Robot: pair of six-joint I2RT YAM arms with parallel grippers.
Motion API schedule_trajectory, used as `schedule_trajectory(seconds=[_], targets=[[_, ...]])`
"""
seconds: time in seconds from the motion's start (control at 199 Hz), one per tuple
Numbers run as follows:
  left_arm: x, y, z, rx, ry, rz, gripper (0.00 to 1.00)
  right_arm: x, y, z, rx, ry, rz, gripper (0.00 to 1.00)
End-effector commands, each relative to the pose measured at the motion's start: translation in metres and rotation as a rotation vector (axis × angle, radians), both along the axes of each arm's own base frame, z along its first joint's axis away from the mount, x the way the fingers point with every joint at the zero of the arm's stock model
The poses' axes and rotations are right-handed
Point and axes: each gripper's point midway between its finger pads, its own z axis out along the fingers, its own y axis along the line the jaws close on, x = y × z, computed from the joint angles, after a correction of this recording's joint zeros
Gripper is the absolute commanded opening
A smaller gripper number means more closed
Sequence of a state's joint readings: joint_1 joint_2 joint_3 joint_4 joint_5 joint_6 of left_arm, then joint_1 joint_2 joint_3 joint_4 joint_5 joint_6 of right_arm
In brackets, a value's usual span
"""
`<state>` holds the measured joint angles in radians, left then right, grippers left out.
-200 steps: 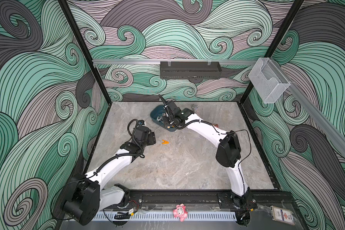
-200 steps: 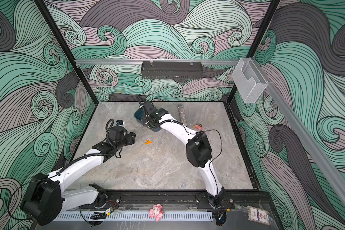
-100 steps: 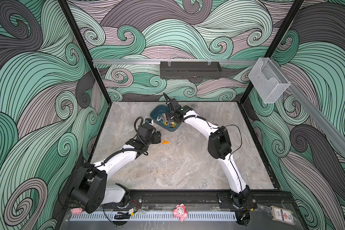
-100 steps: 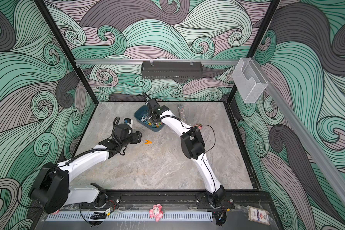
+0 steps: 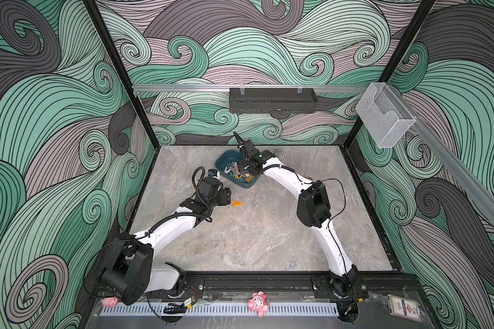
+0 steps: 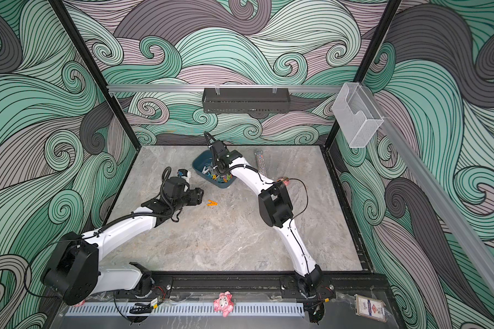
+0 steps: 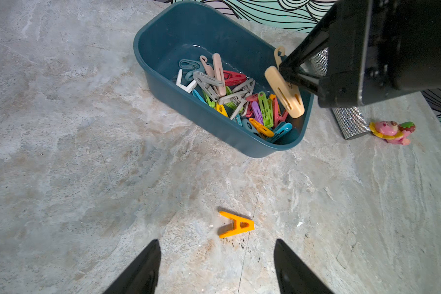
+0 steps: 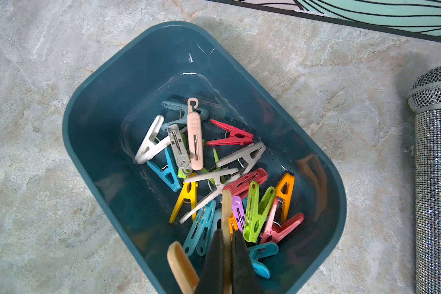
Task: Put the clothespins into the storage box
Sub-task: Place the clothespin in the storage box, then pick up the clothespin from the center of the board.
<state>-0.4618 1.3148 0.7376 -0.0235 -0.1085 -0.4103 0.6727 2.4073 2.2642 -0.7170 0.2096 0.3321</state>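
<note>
Left wrist view: the right gripper (image 7: 284, 73) hangs over the storage box (image 7: 189, 33), its jaws pressed together on a beige clothespin (image 7: 285, 96) that dangles above the heaped end of the box. Many coloured clothespins (image 8: 214, 173) already lie tangled on the box floor. One orange clothespin (image 7: 236, 224) lies flat on the desk (image 7: 87, 152), well apart from the box and just ahead of the left gripper (image 7: 217, 244), whose jaws are spread and empty.

Step in hand, as judged: the right arm is at the point of release and the left arm is standing still near what looks like the last loose clothespin. The right jaws need only part, since the beige clothespin hangs inside the rim's outline. The right gripper must next move across and drop until its jaws straddle the orange clothespin, then close across its legs.

Compared with a second earlier, in both top views the right wrist covers less of the box, so more of the clothespins inside now show. The left gripper has drawn closer to the orange clothespin, which has not moved.
</note>
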Motion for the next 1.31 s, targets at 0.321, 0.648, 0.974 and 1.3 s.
schedule_trajectory(seconds=[0.321,0.648,0.974,1.3], targets=[[0.001,-0.001,0.002,0.013,0.000,0.002,0.72,0.004,-0.013,-0.009,-0.047,0.003,-0.025,0.22],[-0.003,0.012,0.003,0.037,0.002,0.061,0.72,-0.028,-0.003,0.010,-0.052,0.008,0.031,0.31],[-0.037,0.061,-0.001,0.149,0.014,0.201,0.71,-0.133,0.021,-0.016,-0.079,0.135,0.252,0.30],[-0.071,0.077,-0.028,0.114,0.082,0.249,0.72,-0.155,0.038,-0.060,-0.146,0.208,0.375,0.35]])
